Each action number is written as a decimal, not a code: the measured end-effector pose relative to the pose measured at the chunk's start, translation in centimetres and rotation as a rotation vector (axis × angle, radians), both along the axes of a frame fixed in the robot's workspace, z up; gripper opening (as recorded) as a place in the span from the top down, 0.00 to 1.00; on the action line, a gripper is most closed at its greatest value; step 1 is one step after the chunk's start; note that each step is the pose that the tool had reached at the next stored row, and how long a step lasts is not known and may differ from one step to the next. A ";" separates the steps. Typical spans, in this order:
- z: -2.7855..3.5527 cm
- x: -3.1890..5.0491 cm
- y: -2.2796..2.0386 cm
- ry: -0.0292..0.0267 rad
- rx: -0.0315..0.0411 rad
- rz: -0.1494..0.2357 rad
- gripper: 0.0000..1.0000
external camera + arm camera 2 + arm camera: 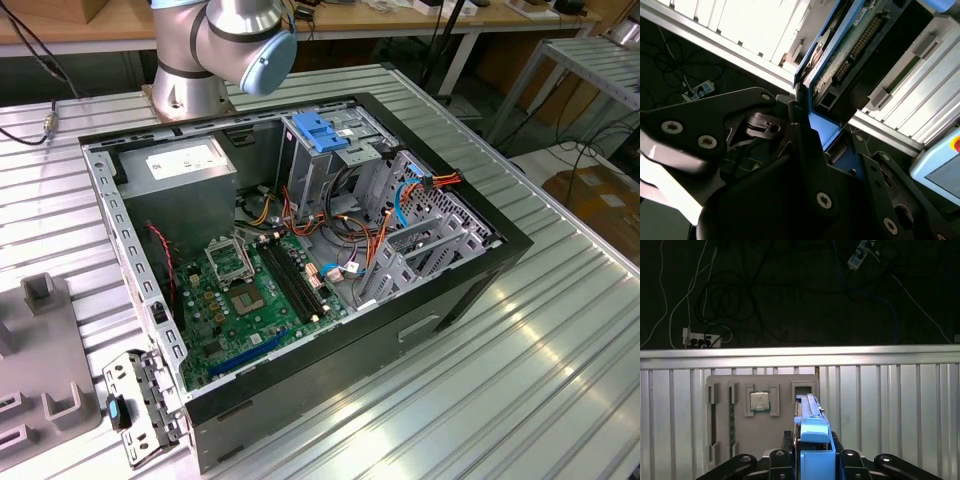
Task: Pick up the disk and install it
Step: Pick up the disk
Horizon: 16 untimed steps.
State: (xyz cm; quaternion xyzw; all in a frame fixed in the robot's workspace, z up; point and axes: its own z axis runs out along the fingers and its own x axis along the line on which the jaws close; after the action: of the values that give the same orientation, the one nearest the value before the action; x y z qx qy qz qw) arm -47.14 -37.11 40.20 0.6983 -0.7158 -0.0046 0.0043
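The disk (809, 412) is held on edge, with the fingers (807, 150) of the gripper (814, 460) clamped on it at its blue plastic rail (816, 440). It is carried over the grey holder (765, 440), which lies close to one edge of the counter (890, 390). In the second wrist view its bare circuit board (852, 47) is exposed. The disk is judged stiff, dense for its size and sensitive to knocks. Its metal faces are likely slippery, so the rail is the surer purchase. The board is best left untouched.
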 end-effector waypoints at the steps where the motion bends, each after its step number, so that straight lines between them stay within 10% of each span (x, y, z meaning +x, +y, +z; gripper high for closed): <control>1: 0.22 0.00 0.00 0.0000 0.0000 0.000 0.63; 16: 2.49 0.00 0.00 -0.0001 0.0000 0.000 0.63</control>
State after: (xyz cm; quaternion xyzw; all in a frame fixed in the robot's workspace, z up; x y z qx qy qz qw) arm -47.14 -37.11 42.69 0.6982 -0.7158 -0.0046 0.0042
